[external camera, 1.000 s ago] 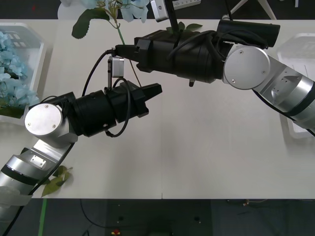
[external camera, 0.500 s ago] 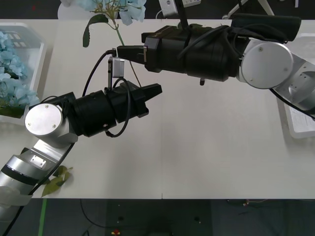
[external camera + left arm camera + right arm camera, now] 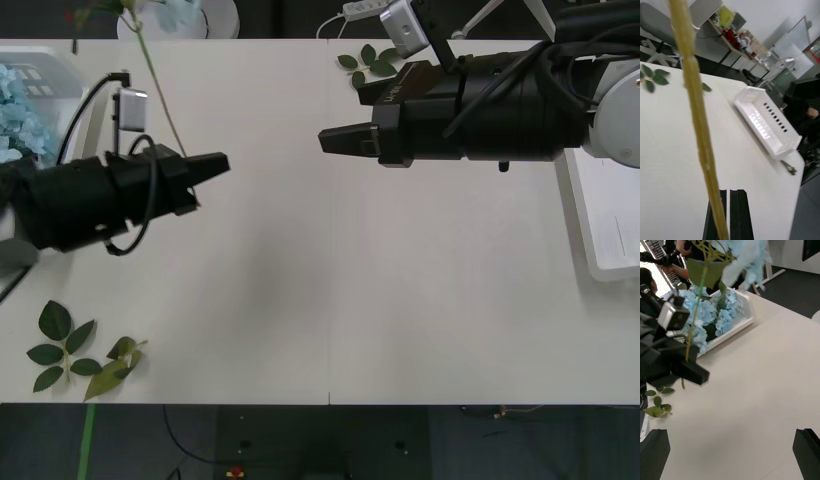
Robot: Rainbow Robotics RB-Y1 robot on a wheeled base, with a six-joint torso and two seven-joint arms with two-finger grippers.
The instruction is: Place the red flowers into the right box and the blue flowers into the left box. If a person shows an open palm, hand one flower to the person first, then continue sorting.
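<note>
- One blue flower stalk point(image 3: 165, 110) is pinched between the clenched black fingers of the left gripper point(image 3: 212, 166), at about 9 o'clock on the table in the front view; its pale blue head point(image 3: 747, 260) rises above, leaves just under it.
- In the left wrist view the tan-green stalk point(image 3: 696, 112) runs up from the closed fingertips point(image 3: 733, 213).
- The left box point(image 3: 739, 320) lies at 10 o'clock, filled with blue flowers point(image 3: 711, 317).
- The right gripper point(image 3: 335, 140) hangs over the table near 1 o'clock, holding nothing, its fingers point(image 3: 807, 450) spread apart.
- The right box point(image 3: 767, 127) sits at 3 o'clock; it is empty.
- The white table point(image 3: 400, 300) carries loose leaf sprigs point(image 3: 75, 350) at 7 o'clock and more sprigs point(image 3: 368, 62) at 12 o'clock.
- Desks and chairs stand in the room beyond.
</note>
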